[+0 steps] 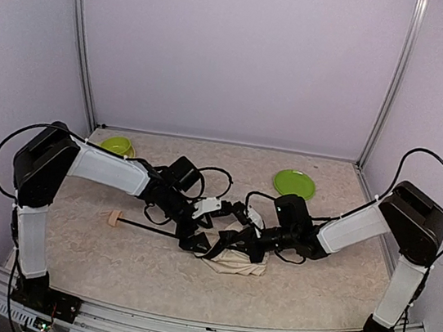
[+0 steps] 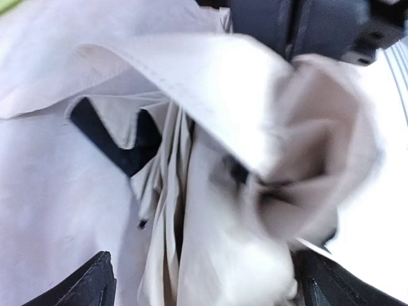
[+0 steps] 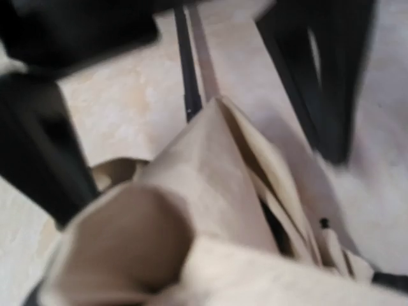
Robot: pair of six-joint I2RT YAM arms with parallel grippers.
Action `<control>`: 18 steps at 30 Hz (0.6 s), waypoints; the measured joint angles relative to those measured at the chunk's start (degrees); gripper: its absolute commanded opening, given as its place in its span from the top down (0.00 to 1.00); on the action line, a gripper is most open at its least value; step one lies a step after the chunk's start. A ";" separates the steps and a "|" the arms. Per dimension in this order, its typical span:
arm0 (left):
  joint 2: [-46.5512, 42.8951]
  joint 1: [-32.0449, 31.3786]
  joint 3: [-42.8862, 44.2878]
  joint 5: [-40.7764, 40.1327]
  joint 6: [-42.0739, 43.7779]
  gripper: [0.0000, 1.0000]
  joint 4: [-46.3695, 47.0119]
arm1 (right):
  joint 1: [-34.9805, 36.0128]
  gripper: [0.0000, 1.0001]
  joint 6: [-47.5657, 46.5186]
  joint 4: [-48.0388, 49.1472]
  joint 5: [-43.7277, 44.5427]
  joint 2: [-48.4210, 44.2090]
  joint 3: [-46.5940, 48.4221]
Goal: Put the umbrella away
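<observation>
The umbrella lies collapsed at mid-table, its cream canopy (image 1: pixel 237 264) crumpled in a heap. Its thin black shaft (image 1: pixel 151 228) runs left to the wooden knob handle (image 1: pixel 113 218). My left gripper (image 1: pixel 196 243) is at the canopy's left end. In the left wrist view its black fingers (image 2: pixel 89 287) stand wide apart, open, with folded fabric (image 2: pixel 217 127) lying between them. My right gripper (image 1: pixel 249 248) presses into the canopy from the right. In the right wrist view bunched fabric (image 3: pixel 210 191) covers its jaws and looks pinched there. The shaft (image 3: pixel 188 70) shows beyond.
A green bowl (image 1: pixel 116 145) stands at the back left and a green plate (image 1: pixel 294 182) at the back right. Black cables loop over the table behind both wrists. Pale walls enclose the table on three sides.
</observation>
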 measured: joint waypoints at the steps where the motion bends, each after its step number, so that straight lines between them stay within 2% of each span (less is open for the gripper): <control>1: -1.14 0.35 -0.68 0.02 -0.02 0.01 0.31 | -0.20 1.00 0.46 -0.07 -0.15 0.24 0.20; 3: -4.31 1.20 -2.23 0.11 -0.52 0.07 1.14 | -0.72 1.00 1.20 -0.22 -0.61 0.79 0.72; 6: -8.83 1.14 -2.86 -0.07 -3.06 0.20 3.54 | -1.03 1.00 2.08 -0.28 -0.90 0.94 0.90; 8: -11.41 -0.26 -2.86 -0.96 -5.14 0.20 6.62 | -1.05 1.00 2.82 -0.37 -0.90 0.94 0.96; 11: -12.94 -3.78 -2.93 -2.95 -7.52 0.13 10.95 | -1.20 1.00 3.78 -0.98 -0.85 0.83 1.29; 13: -12.28 -5.70 -2.93 -4.46 -8.26 0.17 11.93 | -1.27 1.00 4.26 -1.27 -0.74 0.72 1.53; 15: -10.10 -7.52 -2.69 -6.99 -8.87 0.28 12.26 | -1.29 1.00 4.57 -1.75 -0.63 0.68 1.81; 18: -5.33 -8.39 -2.16 -11.28 -10.08 0.56 12.31 | -1.33 1.00 4.63 -2.34 -0.44 0.61 2.05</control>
